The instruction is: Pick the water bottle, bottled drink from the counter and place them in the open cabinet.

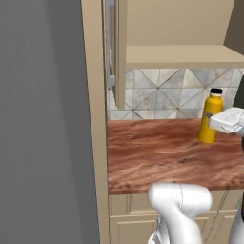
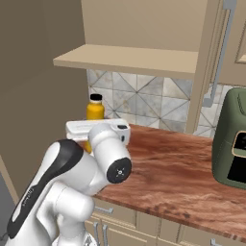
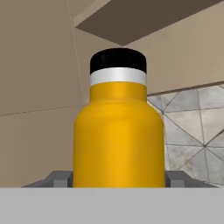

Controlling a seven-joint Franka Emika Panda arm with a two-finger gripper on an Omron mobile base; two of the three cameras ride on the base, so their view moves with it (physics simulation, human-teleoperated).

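Yellow water bottle (image 3: 119, 135) stands upright on the counter (image 1: 162, 152), clamped between the gripper (image 3: 118, 178) fingers, below the open cabinet (image 2: 129, 57).

Dark green air fryer (image 2: 231, 144) at right, patterned grey tile backsplash (image 2: 144, 101) behind

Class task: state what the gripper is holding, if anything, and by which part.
The gripper is shut on the water bottle, its fingers on either side of the yellow body, below the neck.
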